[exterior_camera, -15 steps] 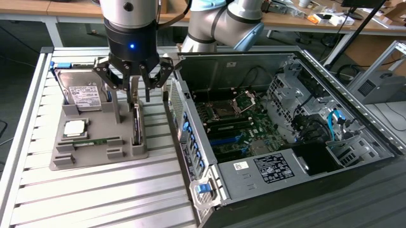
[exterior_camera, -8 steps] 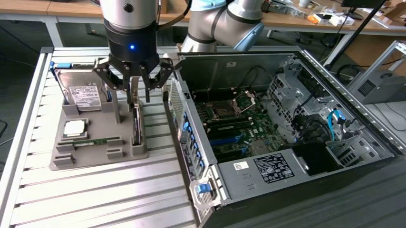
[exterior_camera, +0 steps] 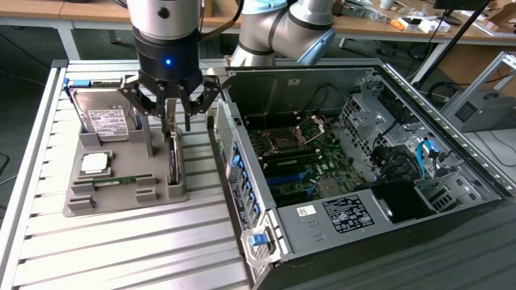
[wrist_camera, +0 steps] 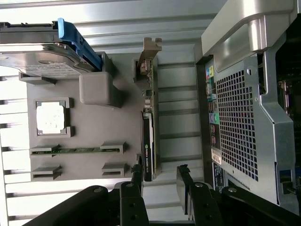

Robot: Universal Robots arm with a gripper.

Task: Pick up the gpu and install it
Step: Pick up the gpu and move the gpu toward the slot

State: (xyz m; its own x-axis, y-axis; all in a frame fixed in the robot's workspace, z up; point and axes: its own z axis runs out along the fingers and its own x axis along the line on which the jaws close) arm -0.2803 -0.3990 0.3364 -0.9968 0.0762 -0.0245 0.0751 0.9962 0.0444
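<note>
Seemingly mid-pickup, the empty, part-open pincer (exterior_camera: 173, 118) hangs over the upright gpu (exterior_camera: 173, 158), whose thin edge demands a squarely centred grip.

The tool (exterior_camera: 171, 118) hangs part open over the gpu (exterior_camera: 173, 160), which stands on edge along the side of the gray tray (exterior_camera: 121, 199) towards the exterior view's right, with a finger to each side of the card's line. On the card's outer side only a narrow strip of bare desk (wrist_camera: 176, 122) parts it from the perforated rear wall of the computer case (wrist_camera: 235, 117), the tightest gap. On its inner side the tray lies low and flat, but the upright hard drive (exterior_camera: 109, 118) and a raised gray post (wrist_camera: 96, 89) stand near the bracket end.
</note>
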